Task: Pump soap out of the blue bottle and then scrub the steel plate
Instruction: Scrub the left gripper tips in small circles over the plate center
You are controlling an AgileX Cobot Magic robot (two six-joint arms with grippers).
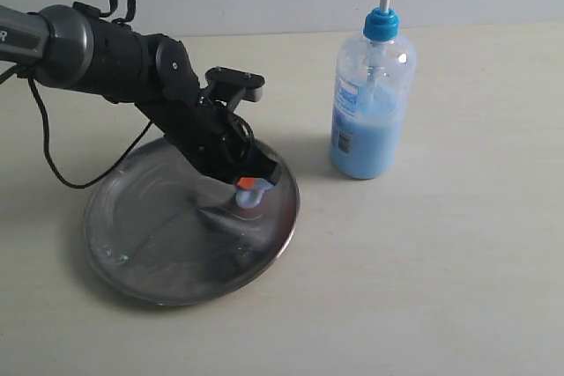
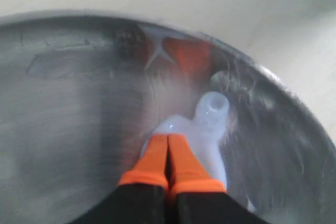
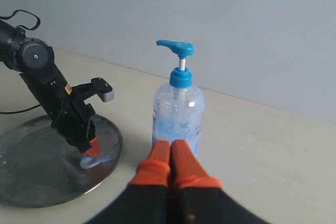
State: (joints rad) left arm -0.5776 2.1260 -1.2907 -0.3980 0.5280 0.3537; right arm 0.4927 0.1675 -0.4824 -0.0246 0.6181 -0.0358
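Observation:
The steel plate (image 1: 141, 244) lies on the table at the left, its surface streaky. My left gripper (image 1: 249, 186) is shut, and its orange fingertips grip a pale blue scrubber near the plate's right rim. In the left wrist view the gripper (image 2: 168, 139) holds the scrubber, with soap (image 2: 211, 121) smeared beside it on the plate (image 2: 58, 129). The blue bottle (image 1: 373, 103) stands upright right of the plate. My right gripper (image 3: 170, 145) is shut and empty, short of the bottle (image 3: 177, 109). It does not show in the exterior view.
A black cable (image 1: 53, 160) hangs from the left arm (image 1: 106, 55) down past the plate's left side. Pale tabletop (image 1: 441, 261) stretches in front of and right of the bottle. A grey wall (image 3: 236, 24) stands behind the table.

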